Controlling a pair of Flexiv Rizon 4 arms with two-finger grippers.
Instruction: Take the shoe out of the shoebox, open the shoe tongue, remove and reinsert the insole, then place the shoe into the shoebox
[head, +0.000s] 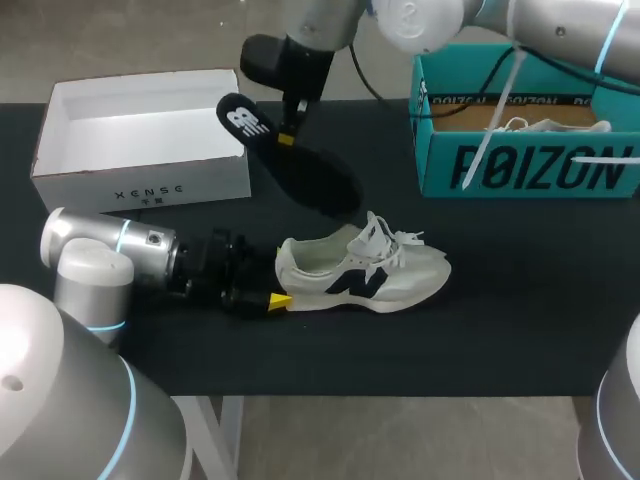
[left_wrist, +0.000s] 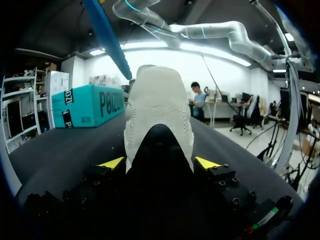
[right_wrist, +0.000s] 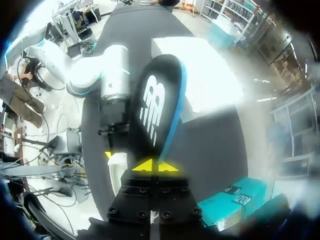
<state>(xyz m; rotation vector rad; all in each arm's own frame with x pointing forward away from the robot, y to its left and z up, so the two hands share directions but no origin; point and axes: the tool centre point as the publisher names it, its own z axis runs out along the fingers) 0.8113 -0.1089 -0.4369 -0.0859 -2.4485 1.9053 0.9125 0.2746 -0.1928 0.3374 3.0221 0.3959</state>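
Insole (head: 320, 180) in right claw (head: 287, 139) — shoe (head: 345, 262) nearby.

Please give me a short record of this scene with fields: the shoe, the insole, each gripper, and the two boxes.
shoe: white sneaker, lying on the black table, outside both boxes
insole: black, out of the shoe, held above the table
left gripper: shut on the shoe's heel
right gripper: shut on the insole
white shoebox: open, far left on the table
teal box: open, far right on the table
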